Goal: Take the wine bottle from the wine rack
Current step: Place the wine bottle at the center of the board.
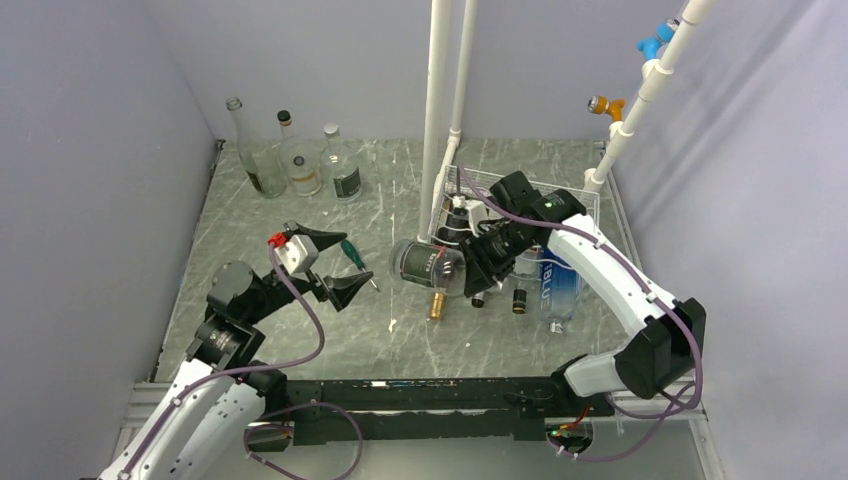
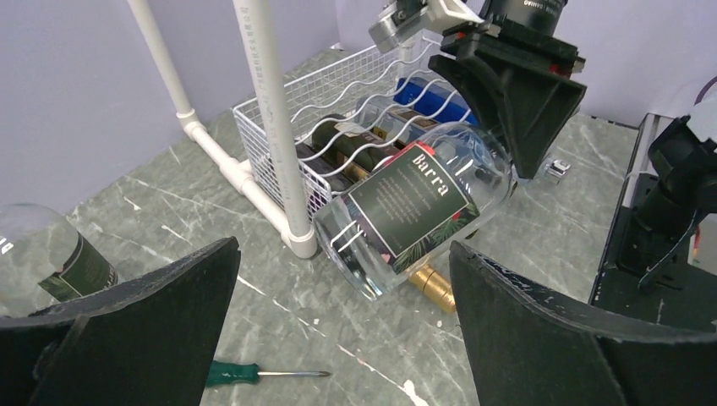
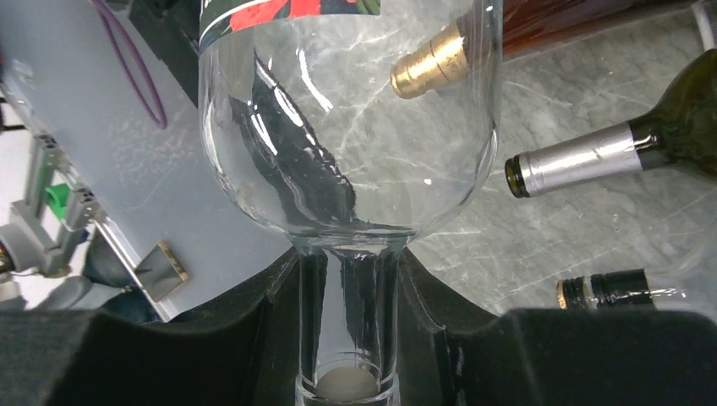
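Currently the right gripper [image 3: 351, 283] is clenched on the neck of the clear wine bottle [image 2: 414, 211], pads either side just below the shoulder, with the mouth end down between them. That's smooth round glass with all the weight out past the grip, so I judge it can roll or slip in the pads.

The bottle lies on its side, label up, base pointing at the left arm. It looks clear of the wine rack [image 2: 355, 80], just off its front corner and beside the foot of the white pipe [image 2: 275, 135]. I can't tell whether the base touches the table [image 2: 169, 211]. A gold-capped neck [image 2: 431, 286] lies right under the body. In the right wrist view a silver-foiled neck [image 3: 575, 161] and a black-capped neck [image 3: 609, 289] stick out close by.

How I'd run it:
- Draw it slowly toward open table, away from the pipe.
- No wrist roll.
- Raise it enough to clear the gold cap before any sideways travel.
- Set it down on bare table, base landing first, and only then let go.

The left gripper [image 1: 350, 258] hangs wide open, holding nothing, near the green screwdriver [image 2: 228, 372] and apart from the bottle. If the grip looks marginal, I'd bring it under the body as a cradle, coming in from below the label.
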Motion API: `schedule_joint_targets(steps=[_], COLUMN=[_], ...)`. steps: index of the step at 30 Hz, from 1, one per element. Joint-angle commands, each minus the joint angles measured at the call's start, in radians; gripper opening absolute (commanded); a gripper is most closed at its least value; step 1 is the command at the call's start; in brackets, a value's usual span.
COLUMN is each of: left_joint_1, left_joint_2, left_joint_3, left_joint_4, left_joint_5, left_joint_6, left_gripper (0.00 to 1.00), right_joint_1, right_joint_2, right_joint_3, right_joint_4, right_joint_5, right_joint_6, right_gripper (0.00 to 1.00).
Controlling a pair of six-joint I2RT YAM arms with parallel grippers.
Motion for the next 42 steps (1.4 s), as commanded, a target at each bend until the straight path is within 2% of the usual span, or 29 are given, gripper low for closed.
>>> schedule_joint_targets(steps=[1,4,10,16,23,32,36,42], left_joint_1=[-0.004,-0.004,-0.004,-0.004,-0.004,-0.004,-0.004,-0.004], left_joint_2=[-0.027,-0.043,-0.097,-0.115,-0.148,-0.167,-0.141,-0.051], left_joint_3=[0.013,0.019,-0.001,-0.02,-0.146,-0.193,-0.184,-0.116], left_joint_4=[-0.052,-0.117,-0.155,-0.182,-0.098,-0.129,-0.171,-0.305], left_joint_5=[-0.059,-0.115,-0.112,-0.098,-0.154,-0.331,-0.409,-0.506], left_joint_6=[-0.077,-0.11,-0.116,-0.138,-0.384,-0.632,-0.74,-0.836], left_gripper=[0.99,0.99,0.99,0.99,0.99,0.99,0.99,0.99], right_joint_1=[0.059,0.1,0.246,0.344,0.418,0.498,0.549,0.644], right_joint_2=[0.004,0.043,0.098,0.157,0.2,0.241,0.257,0.286], right_joint_3=[0.121,0.177,0.256,0.339,0.384,0.409,0.432,0.413], right_joint_4=[0.061,0.018,-0.027,-0.079,-0.108,-0.097,-0.099,-0.065], right_joint_5=[-0.003,0.027,0.204,0.318,0.432,0.584,0.637,0.829], right_joint_6=[-0.066,-0.108,-0.188,-0.296,-0.425,-0.592,-0.687,-0.852], right_gripper=[0.0,0.0,0.0,0.0,0.0,0.0,0.0,0.0])
